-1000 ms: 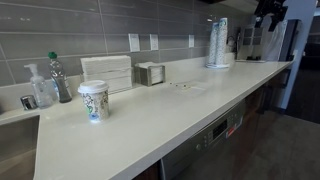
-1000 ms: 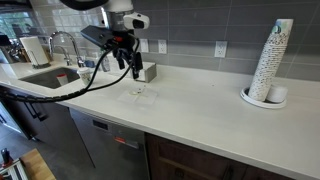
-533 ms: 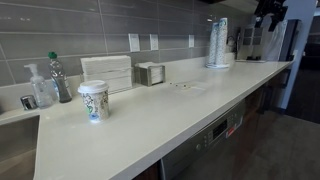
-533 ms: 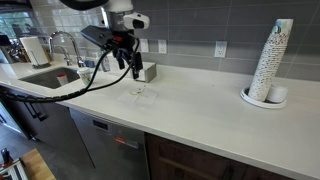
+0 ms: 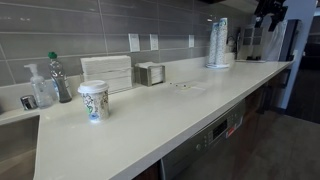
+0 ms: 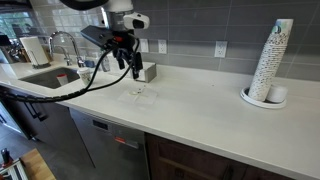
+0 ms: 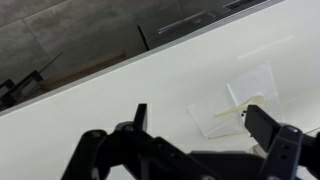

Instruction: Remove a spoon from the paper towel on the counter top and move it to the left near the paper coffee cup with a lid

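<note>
The spoon (image 7: 238,108), slender and pale cream, lies on the paper towel (image 7: 252,82), a thin white square on the off-white counter top (image 7: 120,100). My gripper (image 7: 197,110) is open and empty and hovers above the counter, with the towel and spoon under its right finger (image 7: 266,126). In an exterior view the gripper (image 6: 128,62) hangs above and a little behind the towel (image 6: 141,93). The paper coffee cup with a lid (image 5: 93,101), white with a green print, stands far left of the towel (image 5: 187,86).
A tall stack of white cups (image 6: 270,62) stands at the far end, also seen in an exterior view (image 5: 217,42). A napkin holder (image 5: 150,73), a white ribbed box (image 5: 107,72) and bottles (image 5: 50,80) line the wall. A sink (image 6: 45,76) lies beside the arm.
</note>
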Controlling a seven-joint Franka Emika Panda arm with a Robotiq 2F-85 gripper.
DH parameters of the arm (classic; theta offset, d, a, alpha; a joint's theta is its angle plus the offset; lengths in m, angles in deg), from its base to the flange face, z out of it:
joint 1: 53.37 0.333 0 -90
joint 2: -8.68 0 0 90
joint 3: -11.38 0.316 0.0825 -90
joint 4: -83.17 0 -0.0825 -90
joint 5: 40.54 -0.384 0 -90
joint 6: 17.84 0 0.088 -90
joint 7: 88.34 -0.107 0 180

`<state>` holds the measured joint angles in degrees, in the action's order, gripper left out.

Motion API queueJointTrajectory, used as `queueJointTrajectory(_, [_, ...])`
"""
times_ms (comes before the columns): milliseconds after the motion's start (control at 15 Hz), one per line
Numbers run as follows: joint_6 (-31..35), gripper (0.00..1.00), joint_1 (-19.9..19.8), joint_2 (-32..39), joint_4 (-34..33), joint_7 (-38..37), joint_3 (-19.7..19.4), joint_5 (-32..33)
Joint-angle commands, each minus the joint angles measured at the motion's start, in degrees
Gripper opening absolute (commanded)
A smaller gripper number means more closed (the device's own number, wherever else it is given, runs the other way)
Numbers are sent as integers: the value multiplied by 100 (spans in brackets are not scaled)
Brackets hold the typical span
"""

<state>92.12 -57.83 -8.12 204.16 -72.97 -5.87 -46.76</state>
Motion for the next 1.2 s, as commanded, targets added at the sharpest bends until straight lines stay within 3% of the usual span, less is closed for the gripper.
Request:
queueJointTrajectory(0, [-14, 100, -113, 14, -12, 221, 188, -68])
queueJointTrajectory(200, [204, 100, 22, -15, 6, 328, 477, 11])
queueJointTrajectory(667, [386, 100, 757, -340, 56, 1589, 955, -758])
queueJointTrajectory(1133, [324, 100, 1253, -336, 250, 3502, 916, -1348])
